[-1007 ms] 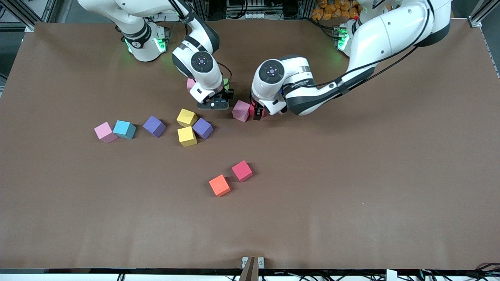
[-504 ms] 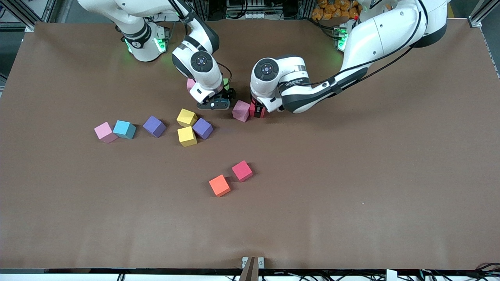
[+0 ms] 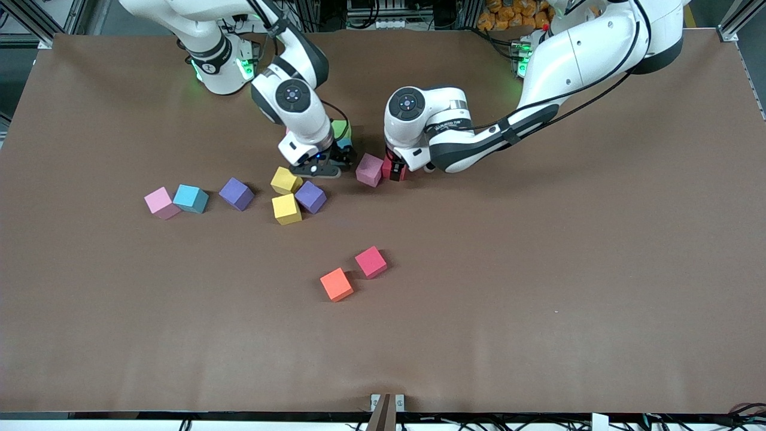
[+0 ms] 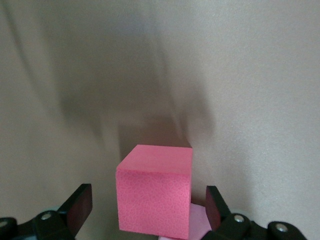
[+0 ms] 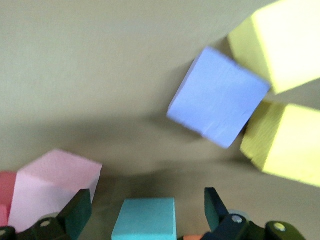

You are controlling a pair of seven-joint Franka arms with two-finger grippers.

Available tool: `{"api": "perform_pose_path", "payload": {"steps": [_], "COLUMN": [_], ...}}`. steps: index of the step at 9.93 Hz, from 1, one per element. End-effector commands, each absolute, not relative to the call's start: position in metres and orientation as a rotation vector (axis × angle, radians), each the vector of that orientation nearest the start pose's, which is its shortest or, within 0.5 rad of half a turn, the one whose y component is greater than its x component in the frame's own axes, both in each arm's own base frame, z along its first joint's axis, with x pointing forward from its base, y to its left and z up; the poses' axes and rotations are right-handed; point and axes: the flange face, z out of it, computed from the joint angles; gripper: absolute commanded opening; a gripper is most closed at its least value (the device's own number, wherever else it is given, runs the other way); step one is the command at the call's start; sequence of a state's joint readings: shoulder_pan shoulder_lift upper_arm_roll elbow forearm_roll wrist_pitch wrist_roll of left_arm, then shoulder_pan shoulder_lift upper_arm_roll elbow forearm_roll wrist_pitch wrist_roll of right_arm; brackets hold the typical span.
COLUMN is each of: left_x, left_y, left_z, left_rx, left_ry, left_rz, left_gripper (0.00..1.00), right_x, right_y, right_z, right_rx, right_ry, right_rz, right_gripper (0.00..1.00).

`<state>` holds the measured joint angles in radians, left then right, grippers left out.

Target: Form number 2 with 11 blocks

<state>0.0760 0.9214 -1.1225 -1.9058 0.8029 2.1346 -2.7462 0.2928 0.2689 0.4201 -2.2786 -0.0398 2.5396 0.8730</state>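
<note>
My right gripper point(image 3: 326, 160) point(image 5: 146, 202) is open low over a light blue block point(image 5: 145, 219) that rests on the table between its fingers, beside a green block point(image 3: 341, 128). My left gripper point(image 3: 395, 170) point(image 4: 148, 195) is open around a hot-pink cube point(image 4: 155, 195), with a gap on each side; a pale pink block point(image 3: 370, 170) stands against that cube. Two yellow blocks point(image 3: 286, 179) point(image 3: 286, 208) and a purple block point(image 3: 310, 196) cluster nearer the camera. A purple block point(image 3: 236, 193), a light blue block point(image 3: 191, 198) and a pale pink block point(image 3: 161, 202) lie toward the right arm's end. No digit shape shows.
An orange block point(image 3: 336, 284) and a crimson block point(image 3: 371, 262) sit close together mid-table, nearer the camera than the rest. The brown table cover point(image 3: 568, 269) stretches bare toward the left arm's end and along the camera-side edge.
My right gripper has opened and let go of the light blue block, and its hand has shifted a little toward the right arm's end. The left gripper has come down a little.
</note>
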Motion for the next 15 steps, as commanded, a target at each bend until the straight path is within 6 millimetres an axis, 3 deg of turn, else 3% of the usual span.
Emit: {"api": "perform_pose_path", "payload": {"steps": [1, 3, 6, 11, 14, 15], "left_x": [0.353, 0.348, 0.347, 0.346, 0.349, 0.350], "left_y": [-0.494, -0.496, -0.496, -0.498, -0.498, -0.496], "left_z": [0.210, 0.207, 0.200, 0.189, 0.190, 0.188], "left_rx": [-2.324, -2.310, -2.324, -2.320, -2.311, -2.310], "left_ry": [-1.989, -2.006, -2.002, -2.019, -2.033, -2.032], "left_rz": [0.181, 0.165, 0.161, 0.135, 0.135, 0.130], "left_gripper": [1.00, 1.00, 1.00, 1.00, 0.87, 0.76], "right_x": [0.449, 0.480, 0.503, 0.498, 0.501, 0.501], "right_y": [0.319, 0.285, 0.266, 0.260, 0.249, 0.249], "right_z": [0.262, 0.251, 0.234, 0.212, 0.209, 0.209], "right_rx": [-3.069, -3.148, -3.207, -3.217, -3.226, -3.226], "right_ry": [0.342, 0.221, 0.041, -0.127, -0.152, -0.152], "right_rz": [0.032, -0.040, -0.076, -0.003, 0.010, 0.010], "right_gripper": [1.00, 1.00, 1.00, 1.00, 1.00, 1.00]}}
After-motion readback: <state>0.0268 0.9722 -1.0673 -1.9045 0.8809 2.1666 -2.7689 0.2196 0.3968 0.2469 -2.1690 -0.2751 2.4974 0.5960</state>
